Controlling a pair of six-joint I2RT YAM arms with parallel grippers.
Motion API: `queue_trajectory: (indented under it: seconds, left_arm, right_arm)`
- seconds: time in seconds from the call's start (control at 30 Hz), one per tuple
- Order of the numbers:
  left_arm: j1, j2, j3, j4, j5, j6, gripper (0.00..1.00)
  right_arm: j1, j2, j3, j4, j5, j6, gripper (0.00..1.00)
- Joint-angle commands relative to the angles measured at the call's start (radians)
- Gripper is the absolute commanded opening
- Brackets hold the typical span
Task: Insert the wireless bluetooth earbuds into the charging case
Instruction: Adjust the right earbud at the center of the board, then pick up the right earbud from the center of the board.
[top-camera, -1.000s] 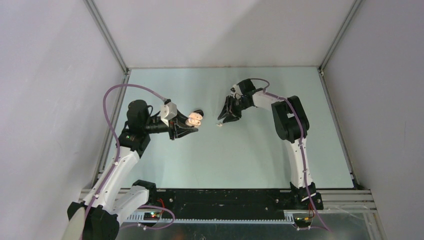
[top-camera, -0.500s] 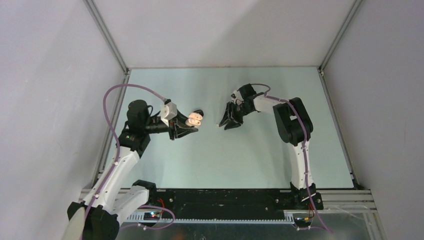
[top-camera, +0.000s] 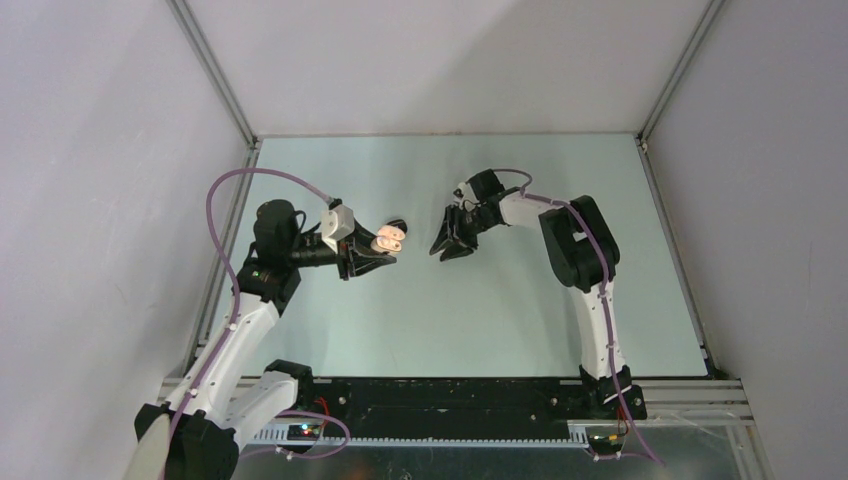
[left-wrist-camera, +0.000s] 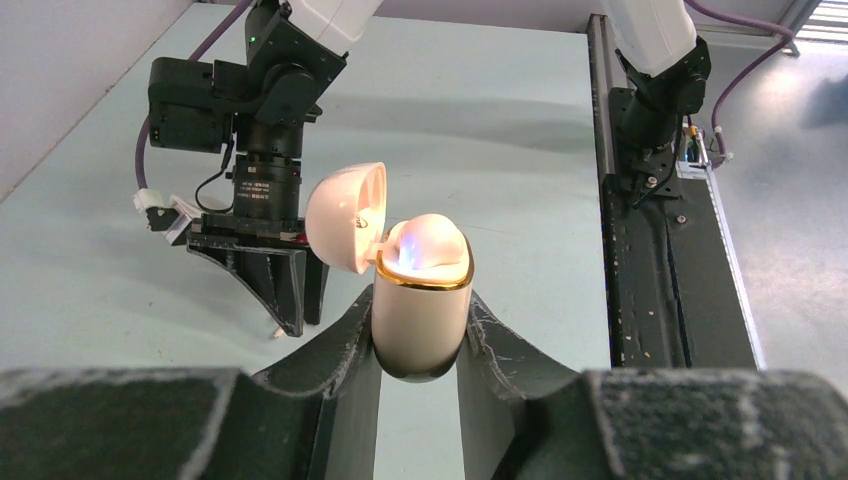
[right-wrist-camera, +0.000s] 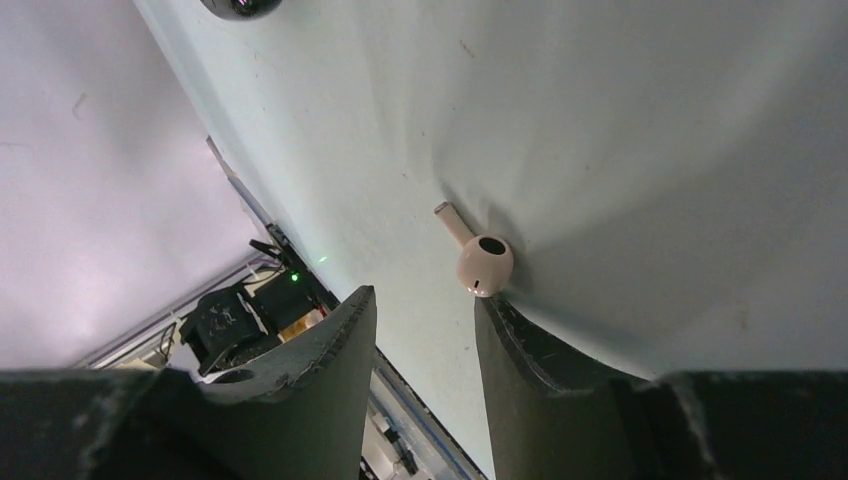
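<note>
My left gripper (left-wrist-camera: 420, 345) is shut on the beige charging case (left-wrist-camera: 422, 300) and holds it upright above the table. The case's lid (left-wrist-camera: 345, 215) is flipped open, and the gold-rimmed top glows. In the top view the charging case (top-camera: 388, 238) sits left of centre. A pale beige earbud (right-wrist-camera: 484, 264) lies on the table, its short stem pointing up-left. My right gripper (right-wrist-camera: 425, 297) is open with nothing between its fingers. One fingertip (right-wrist-camera: 497, 312) touches or nearly touches the earbud. From above, the right gripper (top-camera: 450, 245) covers the earbud.
A black rounded case (top-camera: 397, 222) lies on the table just behind the held case; its edge shows in the right wrist view (right-wrist-camera: 240, 8). The pale green table (top-camera: 500, 310) is bounded by side walls and a black rail (top-camera: 450, 395) at the near edge.
My right gripper has moved over the earbud, which showed beside it before. The left arm and the case have not moved.
</note>
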Motion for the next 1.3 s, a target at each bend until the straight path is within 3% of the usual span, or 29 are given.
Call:
queue_trajectory:
  seconds: [0.0, 0.6, 1.27]
  left_arm:
    - [-0.007, -0.006, 0.036, 0.004, 0.008, 0.021, 0.12]
    - [-0.011, 0.003, 0.037, 0.006, 0.003, 0.022, 0.12]
    - [-0.012, -0.003, 0.036, -0.001, 0.005, 0.030, 0.12]
  right_arm:
    - [-0.017, 0.015, 0.050, -0.009, 0.033, -0.008, 0.45]
    - [-0.042, 0.095, 0.208, -0.045, 0.027, -0.037, 0.43]
    - [0.039, 0.115, 0.443, -0.368, 0.320, -0.469, 0.46]
